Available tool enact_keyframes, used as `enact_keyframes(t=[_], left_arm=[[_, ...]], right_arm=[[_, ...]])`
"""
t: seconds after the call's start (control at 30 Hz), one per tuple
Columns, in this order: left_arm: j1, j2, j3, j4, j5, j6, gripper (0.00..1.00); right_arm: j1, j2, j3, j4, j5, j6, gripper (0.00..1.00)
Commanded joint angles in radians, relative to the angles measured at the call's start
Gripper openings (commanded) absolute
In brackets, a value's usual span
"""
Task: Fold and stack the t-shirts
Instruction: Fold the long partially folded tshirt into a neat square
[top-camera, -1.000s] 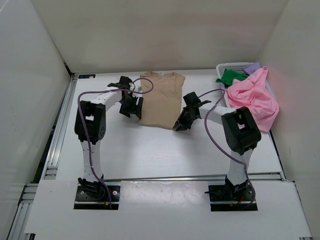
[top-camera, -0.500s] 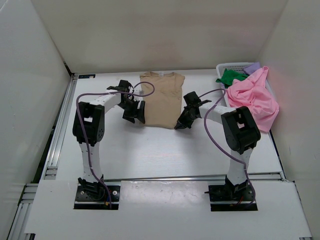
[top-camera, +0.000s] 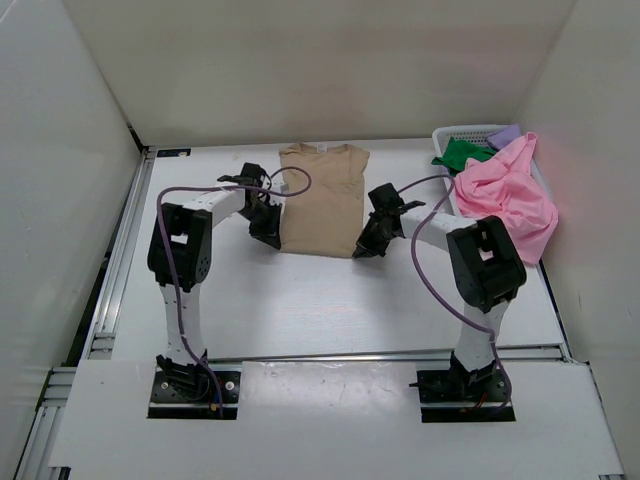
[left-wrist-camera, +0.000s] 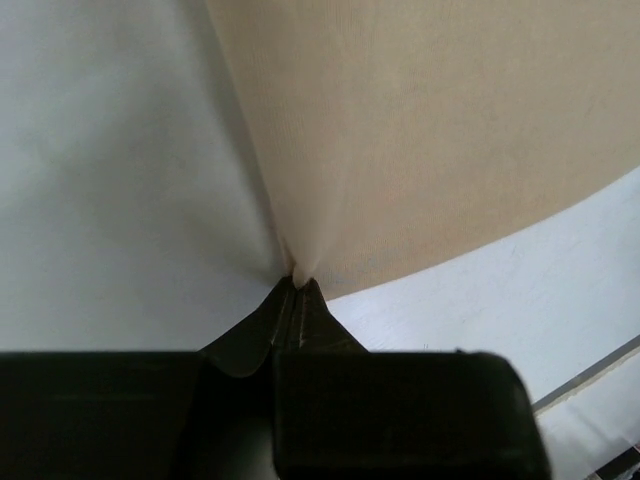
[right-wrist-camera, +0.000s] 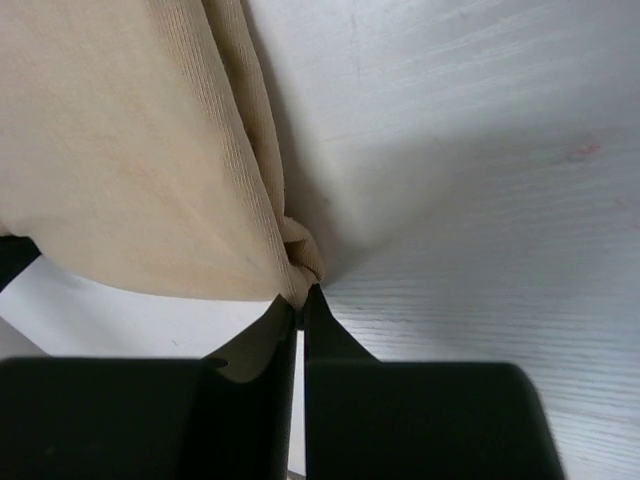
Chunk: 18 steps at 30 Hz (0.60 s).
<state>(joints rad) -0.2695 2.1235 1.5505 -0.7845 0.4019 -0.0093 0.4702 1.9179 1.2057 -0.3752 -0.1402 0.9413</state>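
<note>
Work on the pile is at an early stage, judging by how things lie. At the left, the left gripper (left-wrist-camera: 298, 287) is pinched together on the near left corner of the tan shirt (top-camera: 322, 195), and the cloth puckers into its tips. That shirt lies flat on the table (top-camera: 300, 300) between the two arms, collar toward the far wall. Its sleeves seem tucked in, so it makes a long rectangle, and no crosswise fold shows yet. On its other side the right gripper (right-wrist-camera: 300, 297) is clamped on the near right corner, with a small bunch of hem caught in its tips. Further right, the pink shirt (top-camera: 505, 200) hangs crumpled over the rim of the basket (top-camera: 465, 129). The green shirt (top-camera: 460, 152) and the purple shirt (top-camera: 507, 131) sit bundled inside it. So one shirt is part-folded at best, three look untouched, and no stack exists.
</note>
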Motion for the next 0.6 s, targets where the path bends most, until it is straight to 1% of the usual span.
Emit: enact_keyframes(t=[0.0,0.03,0.1,0.13,0.17,0.2,0.23,0.27,0.3,0.33,0.37,0.4,0.43,0.47,0.5,0.53,0.57], left_arm=[[0.01,-0.152,-0.102,0.002,-0.047,0.009,0.1],[0.01,-0.225,-0.136,0.002,-0.064,0.009,0.1],[-0.002,-0.304,-0.234,-0.028,-0.092,0.009,0.1],[-0.011,-0.342,-0.26,-0.054,-0.136,0.009,0.1],[-0.025,-0.417,-0.283,-0.083,-0.161,0.009,0.1],[-0.052,-0.456,-0.324,-0.155,-0.184,0.009,0.1],[-0.065,-0.496,-0.346,-0.191,-0.205,0.009,0.1],[-0.077,-0.576,-0.365,-0.231,-0.242,0.009,0.1],[-0.098,-0.615,-0.394,-0.316,-0.262,0.009,0.1],[-0.109,-0.654,-0.405,-0.364,-0.282,0.009,0.1],[-0.12,-0.728,-0.415,-0.41,-0.326,0.009,0.1],[-0.147,-0.767,-0.437,-0.453,-0.356,0.009,0.1],[-0.161,-0.807,-0.446,-0.525,-0.386,0.009,0.1],[-0.177,-0.883,-0.446,-0.56,-0.438,0.009,0.1],[-0.2,-0.919,-0.446,-0.593,-0.46,0.009,0.1],[-0.2,-0.95,-0.446,-0.622,-0.471,0.009,0.1],[-0.2,-0.979,-0.432,-0.646,-0.471,0.009,0.1]], right_arm=[[0.015,-0.129,-0.037,-0.034,0.091,-0.062,0.0],[0.03,-0.157,-0.061,-0.053,0.1,-0.073,0.0],[0.068,-0.247,-0.089,-0.079,0.112,-0.082,0.0],[0.082,-0.281,-0.103,-0.114,0.113,-0.082,0.0],[0.12,-0.352,-0.136,-0.132,0.122,-0.082,0.0],[0.143,-0.391,-0.156,-0.151,0.131,-0.073,0.0],[0.166,-0.43,-0.175,-0.174,0.14,-0.049,0.0],[0.221,-0.51,-0.195,-0.22,0.14,-0.032,0.0],[0.252,-0.554,-0.236,-0.243,0.169,-0.012,0.0],[0.324,-0.639,-0.256,-0.286,0.183,0.038,0.0],[0.362,-0.681,-0.274,-0.307,0.194,0.069,0.0],[0.401,-0.722,-0.305,-0.324,0.205,0.103,0.0],[0.479,-0.794,-0.319,-0.353,0.214,0.175,0.0],[0.517,-0.827,-0.331,-0.363,0.231,0.212,0.0],[0.554,-0.855,-0.331,-0.363,0.24,0.247,0.0],[0.621,-0.894,-0.345,-0.375,0.251,0.307,0.0],[0.649,-0.908,-0.345,-0.387,0.264,0.33,0.0]])
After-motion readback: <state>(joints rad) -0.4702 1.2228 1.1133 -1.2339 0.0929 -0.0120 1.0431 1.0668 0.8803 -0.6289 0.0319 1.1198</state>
